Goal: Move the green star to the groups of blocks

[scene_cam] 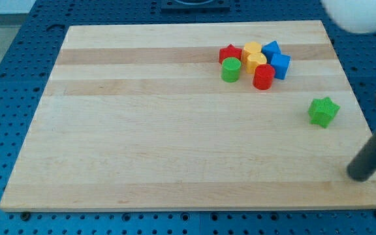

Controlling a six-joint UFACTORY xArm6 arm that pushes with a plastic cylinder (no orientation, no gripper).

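The green star (323, 111) lies alone on the wooden board (175, 130) at the view's right. The group of blocks sits up and to its left: a red star (229, 53), a green cylinder (231, 70), two yellow blocks (252, 49) (256, 61), a red cylinder (264, 77) and two blue blocks (271, 48) (280, 65), all packed together. My tip (358, 175) is the lower end of the dark rod at the view's lower right. It stands below and right of the green star, apart from it.
The board rests on a blue perforated table (5, 78). A blurred white rounded shape (361, 14) hangs at the view's top right corner. The board's right edge runs just past my tip.
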